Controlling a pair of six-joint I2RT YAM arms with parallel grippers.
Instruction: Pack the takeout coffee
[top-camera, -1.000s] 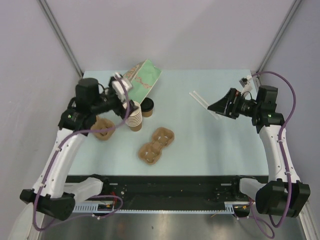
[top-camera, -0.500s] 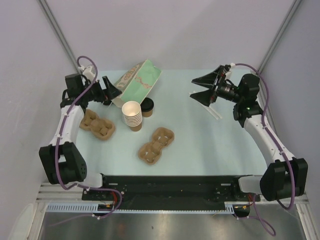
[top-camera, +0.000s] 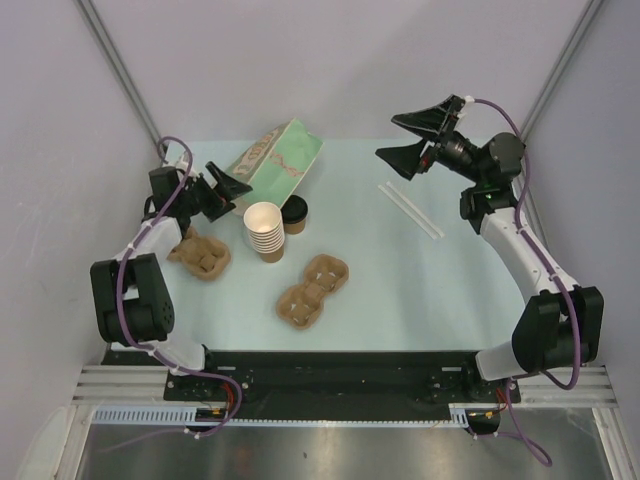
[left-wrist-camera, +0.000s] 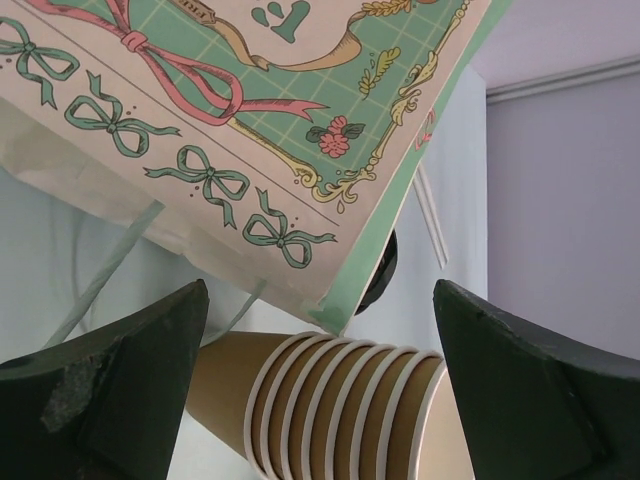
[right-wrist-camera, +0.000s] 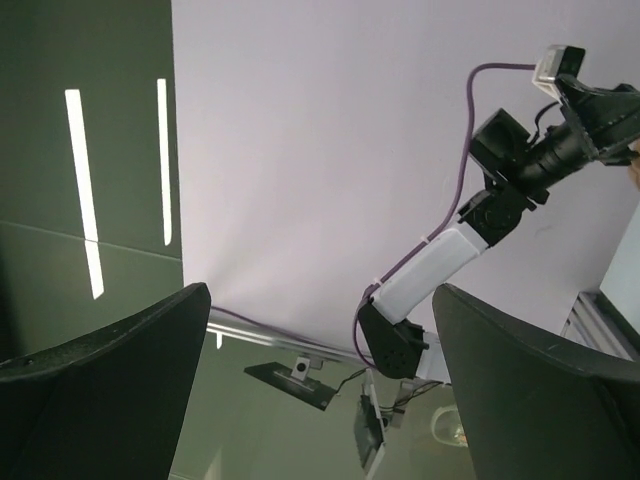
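Brown kraft coffee (top-camera: 294, 214), black-lidded: stood upright towards the table's (top-camera: 400, 290) far left, just right of the cup stack (top-camera: 265, 231) and beside the bag's (top-camera: 276, 163) near end (lid half hidden in the left wrist view). Left gripper (top-camera: 231, 189): fingers spread wide, nothing held, by the left edge. Right gripper (top-camera: 392, 137): fingers spread wide, nothing held, above the far right. One carrier (top-camera: 314, 291) is laid mid-table, another (top-camera: 199, 251) by the left edge.

Our left hand (top-camera: 232, 192) sits low on the far left, elbow folded back, its jaws spread wide and empty. Our right hand (top-camera: 388, 138) hangs high on the far right, equally wide, gripping nothing.
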